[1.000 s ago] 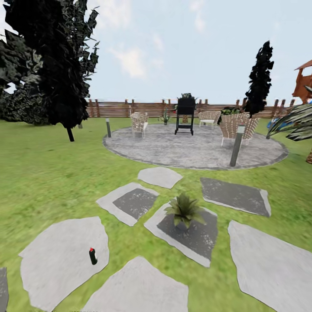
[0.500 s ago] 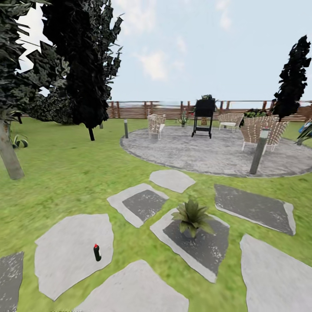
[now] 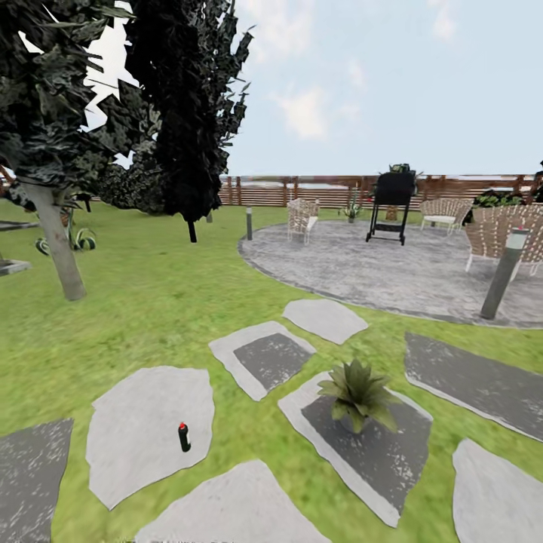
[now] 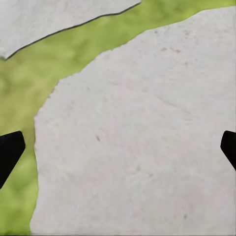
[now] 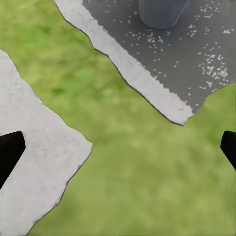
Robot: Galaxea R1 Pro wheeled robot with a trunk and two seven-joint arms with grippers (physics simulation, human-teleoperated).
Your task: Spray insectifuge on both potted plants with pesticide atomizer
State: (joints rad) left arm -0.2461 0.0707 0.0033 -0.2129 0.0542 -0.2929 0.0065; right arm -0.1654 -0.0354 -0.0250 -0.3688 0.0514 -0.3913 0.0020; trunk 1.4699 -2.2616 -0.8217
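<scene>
The pesticide atomizer, a small black bottle with a red cap, stands upright on a pale stepping slab at the lower left of the head view. One potted plant, a low green rosette in a grey pot, sits on a darker slab to its right; its pot shows in the right wrist view. My left gripper hangs open over a pale slab. Over grass between slabs, my right gripper is open too. Both are empty.
Beyond the slabs lies a round paved patio with a black grill, wicker chairs and short light posts. A tree trunk and a striped agave stand left. A wooden fence closes the lawn.
The whole head view has shifted to the right, so the camera has turned left. The atomizer and the plant stand where they were on their slabs.
</scene>
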